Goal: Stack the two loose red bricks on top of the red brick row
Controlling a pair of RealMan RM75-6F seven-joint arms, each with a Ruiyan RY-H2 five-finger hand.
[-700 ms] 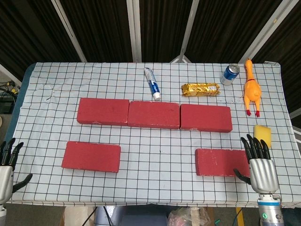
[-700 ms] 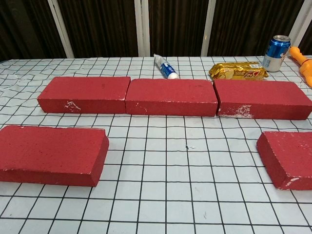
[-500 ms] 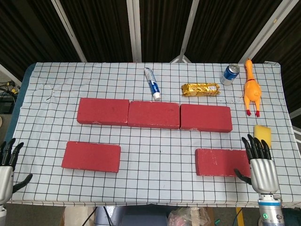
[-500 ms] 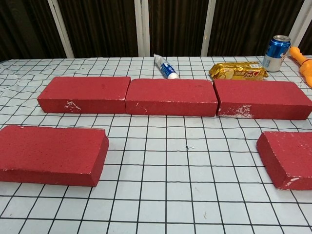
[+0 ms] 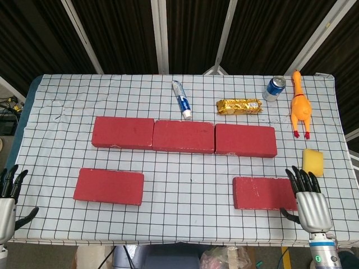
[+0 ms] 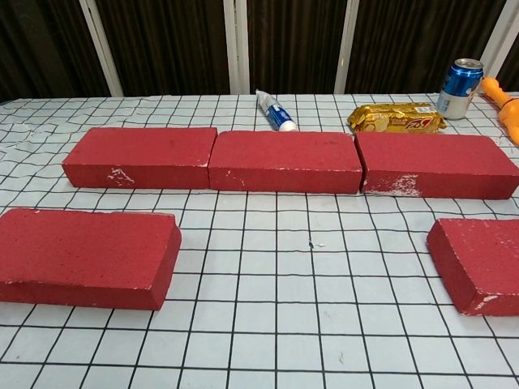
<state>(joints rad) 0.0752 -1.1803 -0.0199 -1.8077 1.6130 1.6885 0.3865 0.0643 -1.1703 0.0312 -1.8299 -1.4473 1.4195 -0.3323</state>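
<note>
Since the earlier frame, the right hand [image 5: 312, 206] has slid back toward the near edge of the tabletop [image 5: 50, 117], off the yellow sponge [image 5: 313, 161]; its fingers [image 5: 303, 179] are straight and apart, holding nothing, just beside the right end of the right brick [image 5: 263, 193]. Left hand [image 5: 8, 200] sits at the near left corner, fingers spread and empty. Left brick [image 5: 109, 186] lies near the front edge, apart from the brick row [image 5: 184, 136], which runs across the middle with its bricks end to end and nothing on top. Along the far edge lie a tube [image 5: 181, 100], a gold packet [image 5: 239, 106], a can [image 5: 274, 88] and a rubber chicken [image 5: 299, 105].
</note>
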